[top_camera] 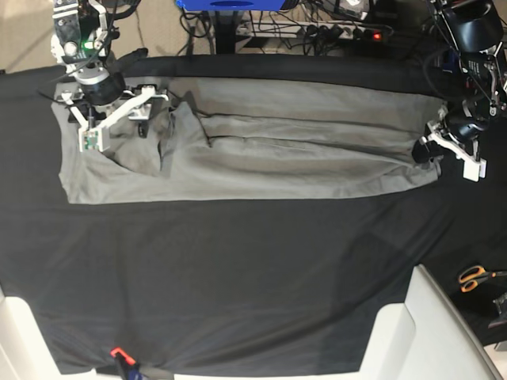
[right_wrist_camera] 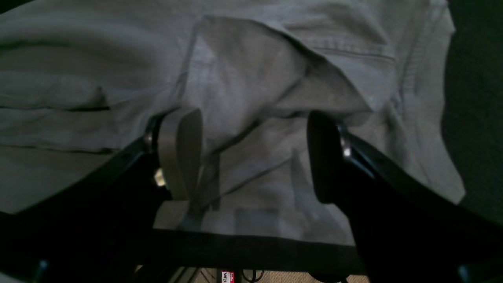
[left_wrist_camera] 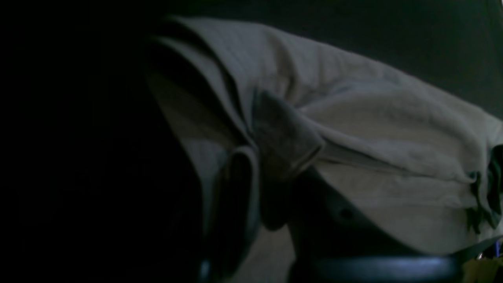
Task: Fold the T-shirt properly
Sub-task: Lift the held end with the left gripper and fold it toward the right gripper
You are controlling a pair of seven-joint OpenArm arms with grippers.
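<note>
black cloth (top_camera: 238,269) covers the whole table, and the t-shirt (top_camera: 261,158) lies on its far half as a long, narrow, wrinkled grey band running across the base view.

the left gripper (top_camera: 424,152) sits at that view's right end of the band, its jaws pressed together on the shirt's edge. in the left wrist view a small flap of grey cloth sticks out right in front of the camera, with thick folded layers (left_wrist_camera: 353,129) bunched behind it and dark cloth beyond; the fingers themselves are lost in shadow there.

the right gripper (right_wrist_camera: 255,157) is over the opposite end, at the base view's left. its two fingers (right_wrist_camera: 180,153) are spread wide, one tan pad and one dark pad, with loose shirt fabric showing between them. whether the tips press the fabric cannot be told. a sleeve fold and a stitched hem lie just beyond the pads, and the shirt's edge meets the black cloth below them.

further out, orange-handled scissors (top_camera: 475,277) rest on the cloth at the base view's right edge, well apart from the shirt, near a white block (top_camera: 428,332) at the near right corner. cables and a power strip (top_camera: 333,32) crowd the floor behind the table.
</note>
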